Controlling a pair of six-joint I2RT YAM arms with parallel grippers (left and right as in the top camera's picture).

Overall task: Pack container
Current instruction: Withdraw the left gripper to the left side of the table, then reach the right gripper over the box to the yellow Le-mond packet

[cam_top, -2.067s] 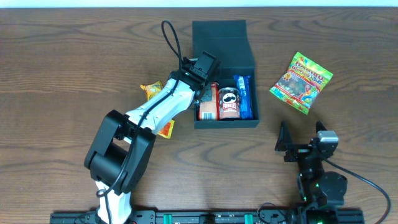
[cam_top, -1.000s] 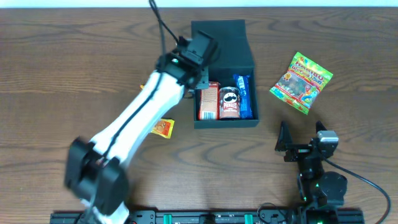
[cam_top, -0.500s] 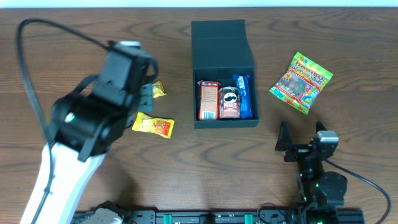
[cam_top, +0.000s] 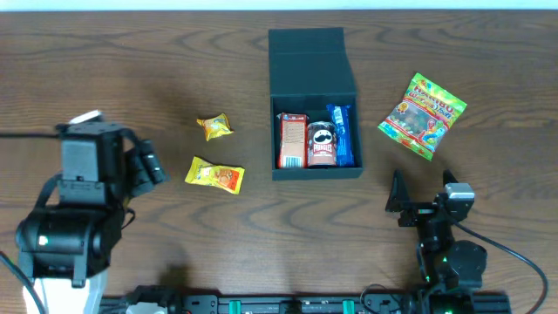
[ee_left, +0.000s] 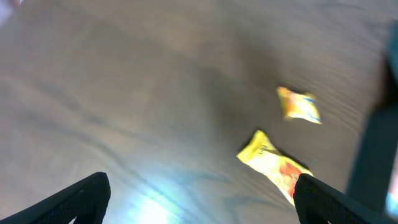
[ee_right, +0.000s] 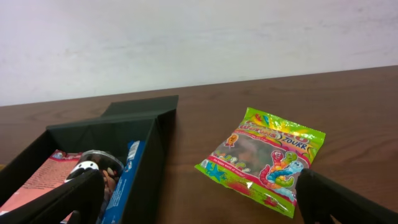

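Observation:
The dark teal container stands open at the table's middle back, its flap lid laid away from me. Inside it sit a red packet, a Pringles can and a blue packet. Two yellow snack packets lie left of it, also in the left wrist view. A green gummy packet lies to its right. My left gripper hangs open and empty, left of the yellow packets. My right gripper stands open and empty, near the front right.
Bare wood lies between my left gripper and the yellow packets. The right wrist view shows the container's near corner to the left of the gummy packet, with a pale wall behind the table's far edge.
My left arm has swung back from the container to the front left and its jaws have opened wide. The red packet stays in the container. The right arm has not moved.

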